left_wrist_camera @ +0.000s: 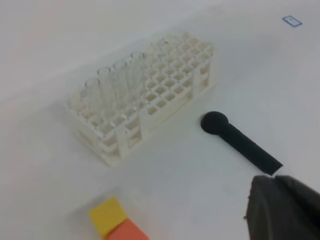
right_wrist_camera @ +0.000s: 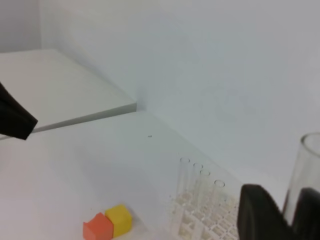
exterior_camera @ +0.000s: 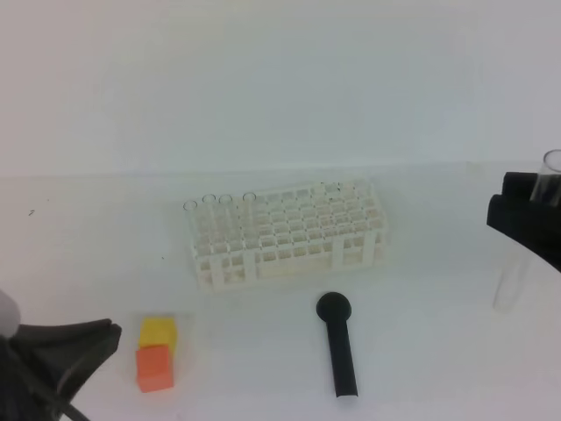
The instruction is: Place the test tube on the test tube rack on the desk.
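Observation:
The test tube (exterior_camera: 513, 281) hangs upright at the far right, its bottom just above the desk (exterior_camera: 421, 289). My right gripper (exterior_camera: 530, 203) is shut on its upper part. The right wrist view shows the test tube (right_wrist_camera: 307, 160) between the dark fingers (right_wrist_camera: 260, 215). The white test tube rack (exterior_camera: 307, 232) stands mid-desk, well left of the held tube, with several clear tubes (exterior_camera: 219, 215) in its left end. My left gripper (exterior_camera: 110, 333) rests shut and empty at the bottom left. In the left wrist view the test tube rack (left_wrist_camera: 165, 90) lies ahead of the left gripper (left_wrist_camera: 257, 190).
A black round-headed stick (exterior_camera: 338, 346) lies in front of the rack, also the black stick (left_wrist_camera: 242, 145) in the left wrist view. A yellow cube (exterior_camera: 158, 331) and an orange cube (exterior_camera: 154, 368) sit side by side near the left gripper. A white wall rises behind the desk.

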Controlling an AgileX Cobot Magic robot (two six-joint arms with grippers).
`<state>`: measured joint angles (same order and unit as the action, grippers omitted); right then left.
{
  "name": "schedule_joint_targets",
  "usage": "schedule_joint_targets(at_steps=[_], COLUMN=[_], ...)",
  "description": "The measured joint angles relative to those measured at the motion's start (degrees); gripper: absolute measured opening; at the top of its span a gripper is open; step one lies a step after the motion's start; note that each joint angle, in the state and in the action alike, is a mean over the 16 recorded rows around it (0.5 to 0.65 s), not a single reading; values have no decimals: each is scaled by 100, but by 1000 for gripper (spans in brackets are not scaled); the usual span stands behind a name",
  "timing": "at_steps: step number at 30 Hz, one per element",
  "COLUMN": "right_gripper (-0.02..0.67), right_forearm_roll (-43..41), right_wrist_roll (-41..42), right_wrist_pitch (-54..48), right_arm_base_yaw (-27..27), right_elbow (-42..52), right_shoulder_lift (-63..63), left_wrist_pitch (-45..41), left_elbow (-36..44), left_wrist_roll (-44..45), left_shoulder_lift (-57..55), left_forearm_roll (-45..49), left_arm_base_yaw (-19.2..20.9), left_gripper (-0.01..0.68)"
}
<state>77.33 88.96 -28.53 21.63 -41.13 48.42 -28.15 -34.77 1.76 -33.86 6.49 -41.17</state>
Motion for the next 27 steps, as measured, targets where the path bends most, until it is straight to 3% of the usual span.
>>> schedule_joint_targets(at_steps=[18, 23, 27], right_gripper=[120, 119, 119], right_forearm_roll=[119, 105, 92], right_wrist_roll=[21, 47, 66], right_wrist_pitch=[-25, -29, -33], right_arm_base_yaw=[0, 0, 0], right_elbow=[0, 0, 1], right_shoulder_lift=[0, 0, 0], left_wrist_pitch=[-1223, -1322, -1347], left_elbow=[0, 1, 2], left_wrist_roll=[-333, -334, -334], left_shoulder_lift=[23, 179, 484], left_forearm_roll=[-133, -246, -341], left_arm_base_yaw=[51, 419, 1000], left_gripper=[-1, -1, -1])
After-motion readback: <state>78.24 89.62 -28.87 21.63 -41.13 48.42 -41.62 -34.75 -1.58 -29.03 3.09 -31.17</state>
